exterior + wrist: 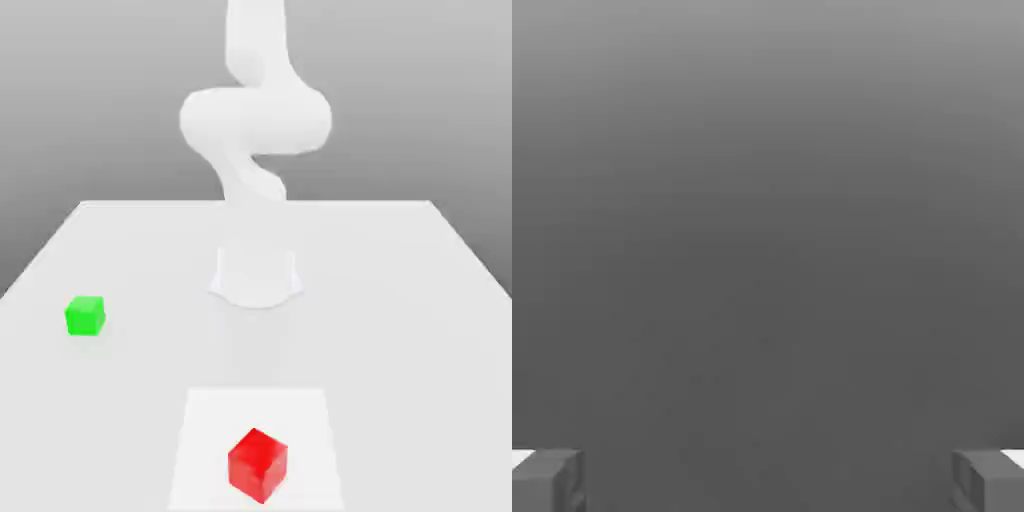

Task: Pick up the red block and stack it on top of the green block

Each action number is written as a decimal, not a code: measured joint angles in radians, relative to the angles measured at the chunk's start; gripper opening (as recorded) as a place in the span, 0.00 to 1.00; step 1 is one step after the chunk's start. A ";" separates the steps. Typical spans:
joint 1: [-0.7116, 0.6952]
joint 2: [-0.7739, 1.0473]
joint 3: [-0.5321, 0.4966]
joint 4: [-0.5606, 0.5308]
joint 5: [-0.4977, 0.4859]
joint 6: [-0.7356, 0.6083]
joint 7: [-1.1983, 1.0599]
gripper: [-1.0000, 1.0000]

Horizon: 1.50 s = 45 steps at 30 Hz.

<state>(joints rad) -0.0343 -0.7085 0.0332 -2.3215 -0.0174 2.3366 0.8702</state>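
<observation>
Jaws wide apart, red block sits corner-forward, green block nearly square-on.

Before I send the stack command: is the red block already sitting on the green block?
No. The red block lies on the table, well apart from the green block.

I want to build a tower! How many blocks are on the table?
2. The green block sits near the table's edge on the exterior view's left. The red block sits apart from it, nearest the camera, on a lighter square patch. None looks hidden.
</observation>
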 joint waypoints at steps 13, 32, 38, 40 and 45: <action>-0.132 0.480 0.123 -0.113 -0.101 0.193 0.376 0.50; -0.099 1.067 0.080 -0.184 -0.124 0.523 0.658 0.00; -0.108 1.039 0.090 -0.188 -0.113 0.502 0.651 0.00; -0.119 0.975 0.107 -0.199 -0.084 0.448 0.630 0.00; -0.180 0.840 0.060 -0.256 -0.040 0.369 0.634 0.00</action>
<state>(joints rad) -0.2139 0.1319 0.0928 -2.5773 -0.0574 2.7052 1.5044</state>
